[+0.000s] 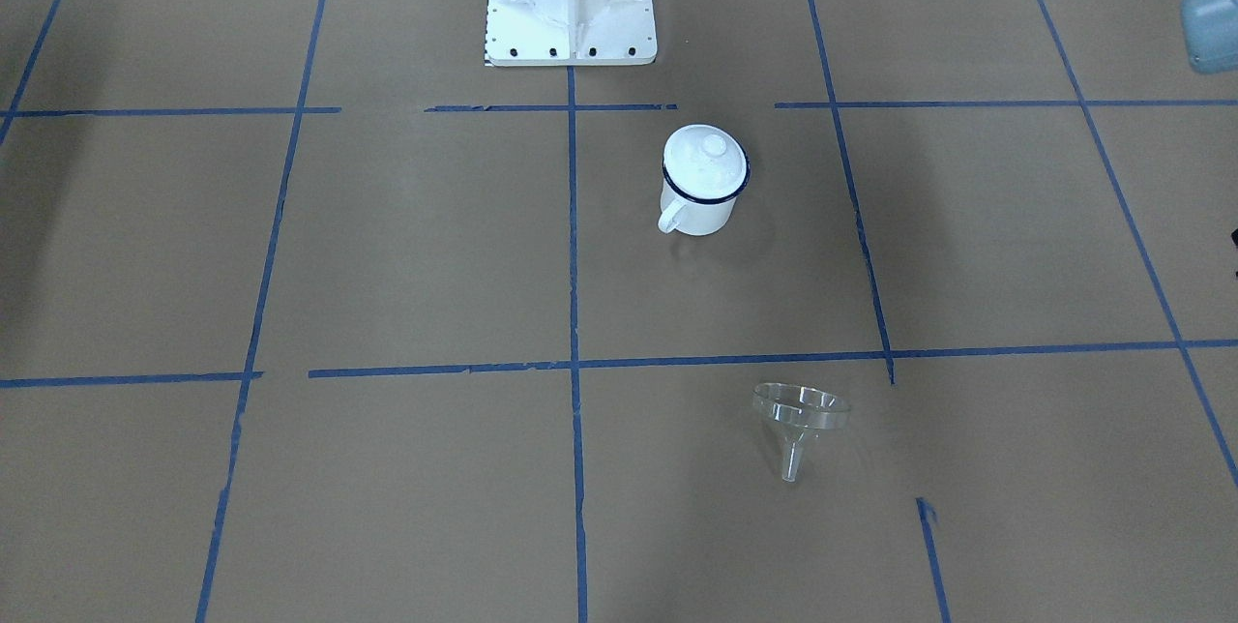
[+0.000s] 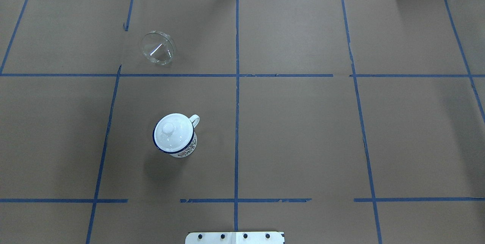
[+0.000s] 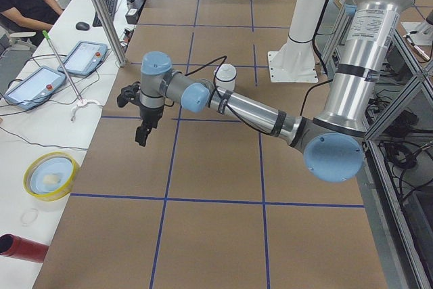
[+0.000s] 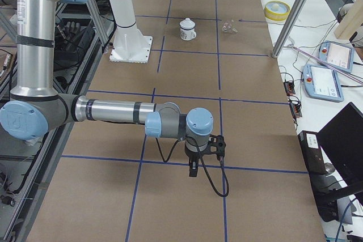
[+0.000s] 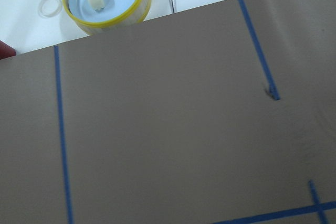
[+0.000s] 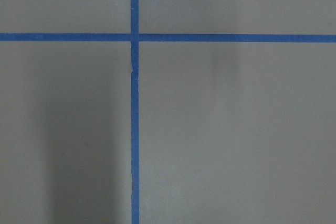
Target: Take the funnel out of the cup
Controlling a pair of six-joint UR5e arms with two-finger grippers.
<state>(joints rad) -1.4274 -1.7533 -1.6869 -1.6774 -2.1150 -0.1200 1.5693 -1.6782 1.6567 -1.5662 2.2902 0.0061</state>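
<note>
Brown-papered table (image 2: 303, 138) with blue tape grid (image 2: 237, 122); left gripper (image 3: 143, 135), right gripper (image 4: 193, 169): both open.

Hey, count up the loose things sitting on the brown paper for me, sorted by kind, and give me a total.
clear funnel: 1
white enamel mug: 1
white lid, sitting on the mug: 1
Total: 3

No readable text; arm label (image 3: 374, 28) too blurred to read.
</note>
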